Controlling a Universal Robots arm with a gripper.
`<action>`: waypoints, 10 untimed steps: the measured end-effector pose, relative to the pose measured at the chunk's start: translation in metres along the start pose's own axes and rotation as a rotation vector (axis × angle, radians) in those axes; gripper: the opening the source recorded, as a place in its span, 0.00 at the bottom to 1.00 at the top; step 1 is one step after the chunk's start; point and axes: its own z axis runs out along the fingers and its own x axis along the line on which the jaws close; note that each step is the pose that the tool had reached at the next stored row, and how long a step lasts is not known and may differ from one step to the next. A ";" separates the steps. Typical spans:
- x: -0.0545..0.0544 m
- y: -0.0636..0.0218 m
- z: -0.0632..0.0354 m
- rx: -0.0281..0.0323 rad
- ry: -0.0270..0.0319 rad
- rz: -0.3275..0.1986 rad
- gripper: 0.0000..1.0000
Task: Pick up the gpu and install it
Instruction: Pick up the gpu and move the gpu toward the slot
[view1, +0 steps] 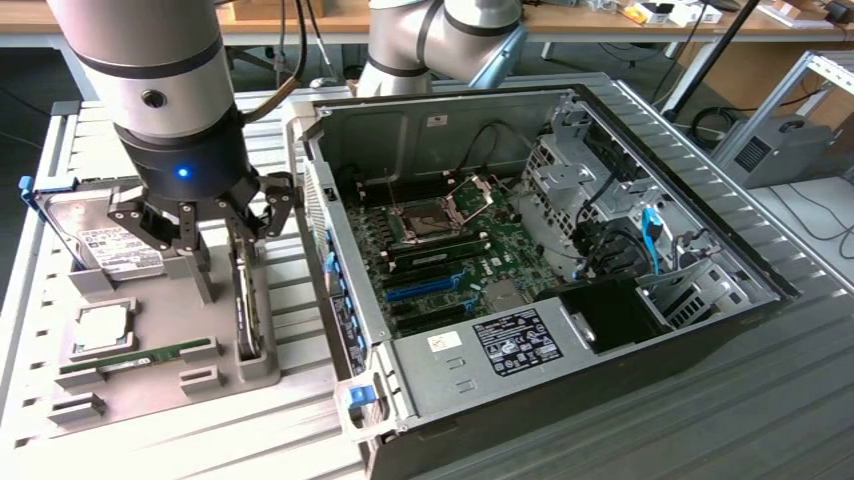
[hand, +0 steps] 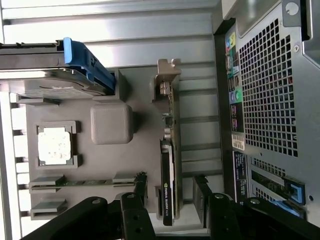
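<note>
The gpu stands on its edge in a slot of the grey holder tray, left of the computer case in the exterior view. In the wrist view the gpu shows edge-on, a dark card with its silvery bracket at the far end. My gripper hangs just above it, open. Its black fingers stand one on each side of the card without touching it, and my gripper is centred over the card's near end.
On the holder tray also sit a hard drive with a blue clip, a processor and a memory stick. The open computer case with its motherboard lies close on the exterior view's right.
</note>
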 end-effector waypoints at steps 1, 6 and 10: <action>0.000 0.0000 0.0006 0.0002 0.0002 0.000 0.50; 0.000 -0.0001 0.0015 0.0000 0.0000 0.000 0.50; 0.000 -0.0001 0.0027 -0.0003 -0.0003 0.000 0.50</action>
